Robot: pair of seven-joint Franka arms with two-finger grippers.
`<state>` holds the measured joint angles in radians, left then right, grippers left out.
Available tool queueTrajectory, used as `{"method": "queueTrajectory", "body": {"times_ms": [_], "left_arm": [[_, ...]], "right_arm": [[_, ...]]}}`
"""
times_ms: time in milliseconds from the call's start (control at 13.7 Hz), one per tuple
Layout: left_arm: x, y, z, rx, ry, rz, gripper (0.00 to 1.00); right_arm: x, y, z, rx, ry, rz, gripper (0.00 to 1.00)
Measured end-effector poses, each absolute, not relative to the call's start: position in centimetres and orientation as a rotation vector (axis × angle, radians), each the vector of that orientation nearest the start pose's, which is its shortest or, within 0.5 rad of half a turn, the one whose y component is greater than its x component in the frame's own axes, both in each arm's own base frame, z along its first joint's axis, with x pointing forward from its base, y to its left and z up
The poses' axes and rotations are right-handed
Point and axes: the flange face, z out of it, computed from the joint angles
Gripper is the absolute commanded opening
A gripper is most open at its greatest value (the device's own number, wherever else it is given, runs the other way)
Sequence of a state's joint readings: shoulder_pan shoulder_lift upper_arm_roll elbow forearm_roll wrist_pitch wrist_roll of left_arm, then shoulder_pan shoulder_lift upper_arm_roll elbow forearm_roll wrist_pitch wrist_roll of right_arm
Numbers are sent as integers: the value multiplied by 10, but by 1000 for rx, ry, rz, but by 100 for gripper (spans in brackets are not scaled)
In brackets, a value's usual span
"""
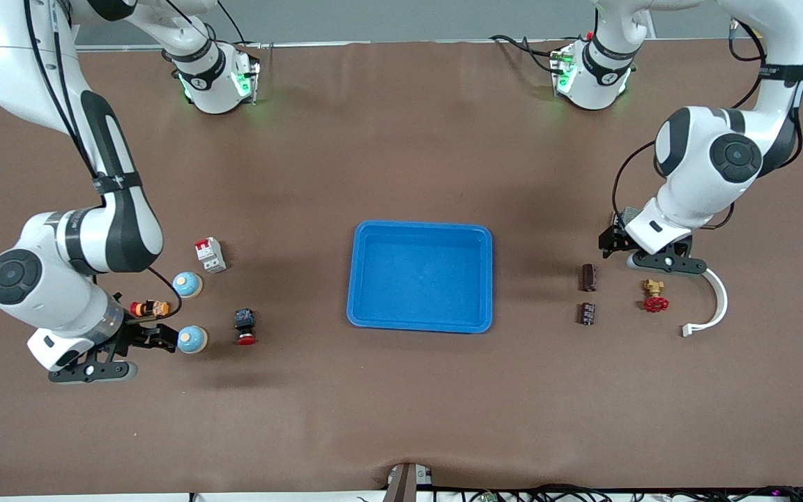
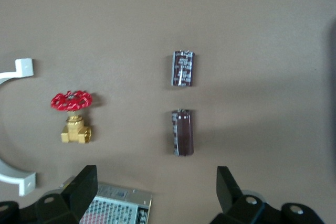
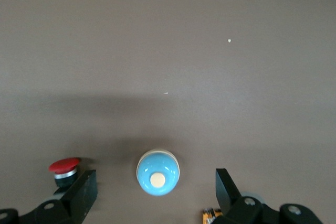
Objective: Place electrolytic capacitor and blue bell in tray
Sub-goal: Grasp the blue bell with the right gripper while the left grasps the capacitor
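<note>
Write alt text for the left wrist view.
Open left gripper hovers over brown table, two dark capacitors lying between its fingers' line; a red-handled brass valve and white curved clip lie beside them.

White arms, black joints — green-lit bases.

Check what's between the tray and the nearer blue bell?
Front view: only the red-capped push button stands between the nearer blue bell and the tray; the remaining stretch is bare mat.
</note>
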<state>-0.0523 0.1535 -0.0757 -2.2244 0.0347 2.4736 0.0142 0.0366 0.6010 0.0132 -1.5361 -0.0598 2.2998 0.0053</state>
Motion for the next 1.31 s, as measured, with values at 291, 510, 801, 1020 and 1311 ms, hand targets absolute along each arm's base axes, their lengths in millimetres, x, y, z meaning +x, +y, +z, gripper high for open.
{"method": "queueTrajectory", "body": {"times_ms": [291, 510, 801, 1020, 1311], "left_arm": [[553, -73, 276, -3130, 266, -134, 100], [554, -80, 258, -3133, 283, -122, 100], [557, -88, 238, -3139, 271, -81, 100], [561, -90, 228, -3142, 259, -68, 100], [562, -90, 217, -3147, 235, -70, 100]], "right_arm": [[705, 33, 286, -3162, -176, -250, 100], [701, 32, 279, -3162, -269, -225, 100], [697, 22, 272, -3158, -384, -195, 100], [693, 22, 258, -3154, -418, -158, 100], [690, 28, 235, -3144, -454, -115, 100]]}}
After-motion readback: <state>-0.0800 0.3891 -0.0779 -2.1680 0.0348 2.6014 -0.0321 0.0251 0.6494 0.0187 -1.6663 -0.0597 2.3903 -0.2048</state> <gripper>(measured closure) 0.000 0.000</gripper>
